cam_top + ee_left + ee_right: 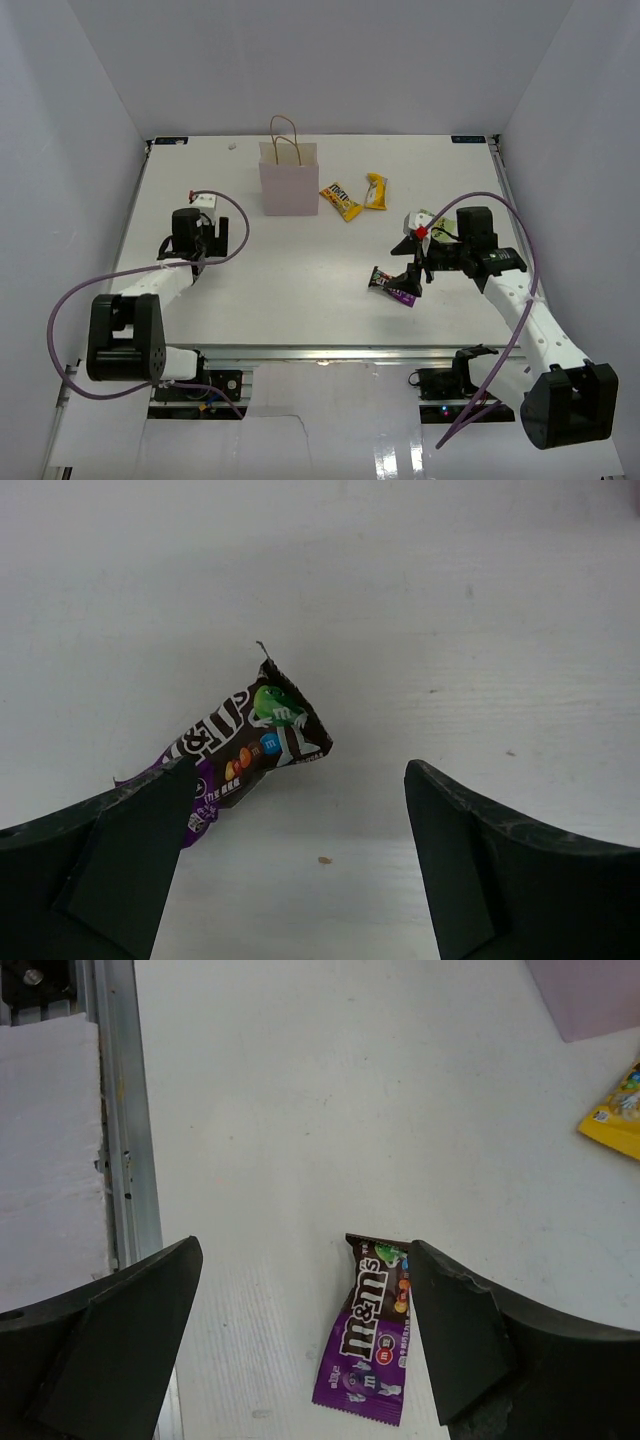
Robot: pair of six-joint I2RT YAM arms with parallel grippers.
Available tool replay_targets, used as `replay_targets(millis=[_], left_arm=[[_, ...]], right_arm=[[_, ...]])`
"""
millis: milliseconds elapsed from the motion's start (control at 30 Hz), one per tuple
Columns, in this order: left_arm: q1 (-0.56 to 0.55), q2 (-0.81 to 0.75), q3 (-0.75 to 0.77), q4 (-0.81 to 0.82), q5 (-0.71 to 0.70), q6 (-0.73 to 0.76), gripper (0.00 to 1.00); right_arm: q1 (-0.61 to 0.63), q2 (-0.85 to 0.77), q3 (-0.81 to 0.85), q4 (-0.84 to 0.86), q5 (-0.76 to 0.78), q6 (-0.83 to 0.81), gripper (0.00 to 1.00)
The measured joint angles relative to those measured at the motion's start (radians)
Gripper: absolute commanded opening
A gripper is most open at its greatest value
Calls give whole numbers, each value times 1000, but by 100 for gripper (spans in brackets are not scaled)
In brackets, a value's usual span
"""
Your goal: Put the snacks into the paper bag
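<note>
Table (300, 330): white, walled on three sides.

Bag (289, 185): pink, upright near the far edge, left of centre, handles (285, 135) up. No packet can be seen in it from the top view.

Right gripper (305, 1250): jaws spread wide, holding nothing. It points leftward over the near right part of the table.

Left gripper (300, 780): jaws also spread, nothing gripped. It sits over the left side, well apart from the bag.

Yellow packets (340, 201) and (376, 191): flat on the table just right of the bag, near each other.

Purple packet (372, 1345): flat on the table between the right fingers, close against the one on the right of that view.

Brown-purple packet (250, 750): seen by the left wrist, lying flat, its purple end behind the finger on the left. Cannot tell if it is the same packet.

Green packet (428, 218): partly hidden behind the right wrist.
</note>
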Motion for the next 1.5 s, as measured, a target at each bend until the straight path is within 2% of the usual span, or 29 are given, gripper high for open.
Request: replay_targets(millis=[67, 200, 633, 733, 867, 900, 1000, 1033, 1133, 1300, 1500], left_arm=[[1, 70, 0, 12, -6, 50, 89], [5, 161, 1, 8, -8, 129, 88], [11, 314, 140, 11, -46, 257, 83], [11, 330, 158, 11, -61, 273, 79], [11, 350, 180, -6, -71, 290, 61], [11, 354, 184, -10, -71, 291, 52], [11, 362, 186, -21, -67, 290, 40], [11, 362, 186, -25, -66, 288, 33], [11, 362, 186, -33, -62, 284, 22], [13, 348, 188, -47, -29, 251, 11], [16, 267, 270, -138, 163, 68, 10]], right_arm=[[-30, -14, -9, 7, -30, -26, 89], [-41, -20, -10, 17, -46, -49, 89], [-50, -50, -10, 35, -48, -53, 89], [-50, -53, -10, 35, -49, -53, 89], [-54, -53, -10, 35, -52, -53, 89], [-55, -53, -10, 35, -52, -53, 89], [-56, -53, -10, 35, -51, -54, 89], [-56, -53, -10, 35, -51, -55, 89], [-57, -54, -10, 35, -51, -56, 89], [-61, -54, -10, 35, -51, -57, 89], [-63, -54, -10, 35, -51, -56, 89]])
